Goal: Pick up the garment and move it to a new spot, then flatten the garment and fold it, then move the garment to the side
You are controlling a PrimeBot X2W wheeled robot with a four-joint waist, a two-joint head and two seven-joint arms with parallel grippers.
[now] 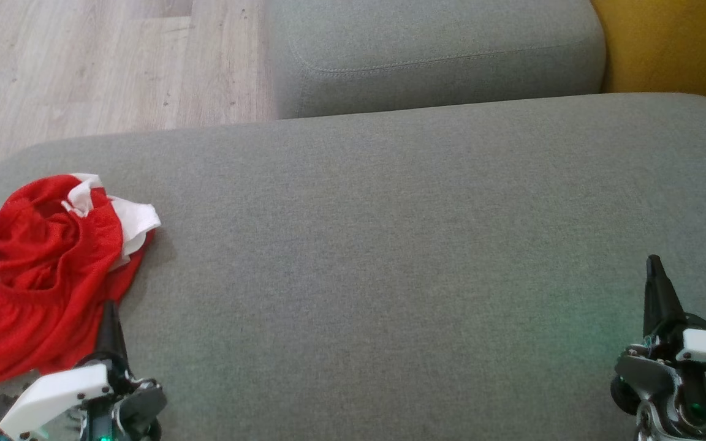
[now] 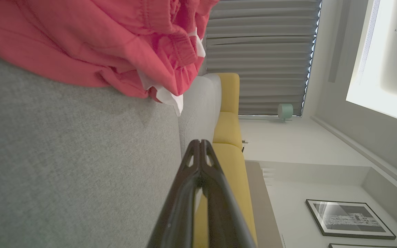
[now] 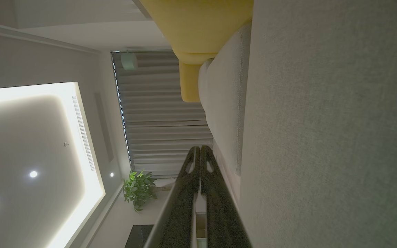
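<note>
The garment (image 1: 40,269) is a crumpled red piece with white panels, lying in a heap at the left edge of the grey cushion (image 1: 390,245). In the left wrist view the garment (image 2: 91,41) bunches up along the top left. My left gripper (image 1: 108,312) sits at the lower left, shut and empty, its tips right at the heap's near edge. In its own view the left gripper (image 2: 200,144) has both fingers pressed together. At the lower right my right gripper (image 1: 654,264) is shut and empty, far from the cloth, and the right gripper (image 3: 199,150) shows closed fingers.
A second grey cushion (image 1: 439,55) lies behind the first. A yellow seat (image 1: 678,49) stands at the back right. Pale wooden floor (image 1: 83,67) lies beyond the cushion's left edge. Wide bare grey fabric stretches between the two grippers.
</note>
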